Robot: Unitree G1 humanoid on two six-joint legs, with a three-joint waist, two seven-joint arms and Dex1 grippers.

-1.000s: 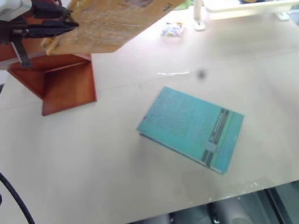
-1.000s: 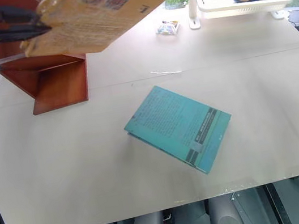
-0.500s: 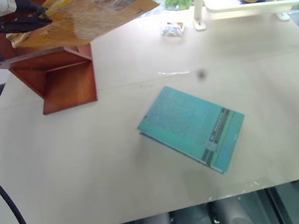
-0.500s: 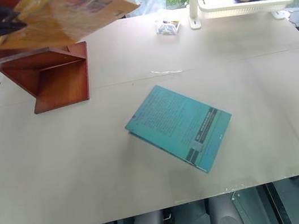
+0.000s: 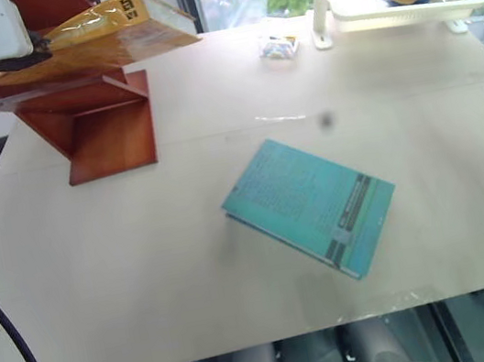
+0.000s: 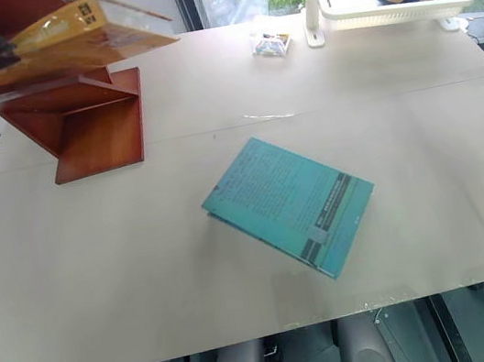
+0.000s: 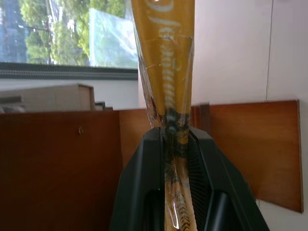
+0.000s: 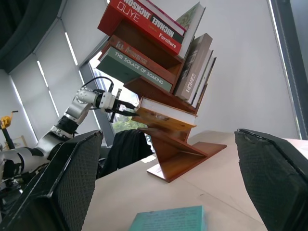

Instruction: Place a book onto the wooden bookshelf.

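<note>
While the left pincer (image 5: 42, 54) stays out of contact with the bench (image 5: 192, 273), it is clenched on one edge of the book (image 5: 107, 38), whose yellow-orange cover lies nearly flat and level just above a slanted board of the wooden bookshelf (image 5: 109, 134). Seen from the left wrist, the black fingers (image 7: 144, 192) squeeze the glossy wrapped edge between them, with the reddish-brown panels close behind. From the right wrist, the right pincer (image 8: 168, 192) stands released, its two dark fingers wide apart and holding nothing, and beyond them the shelf unit rises in zigzag tiers loaded with other books (image 8: 154, 33), the held volume hovering at a lower tier. A teal book (image 5: 311, 206) lies flat near the middle of the bench, well apart from the shelf. A white plastic basket (image 5: 398, 1) sits at the far right corner, with a small wrapped item (image 5: 278, 46) beside it.
</note>
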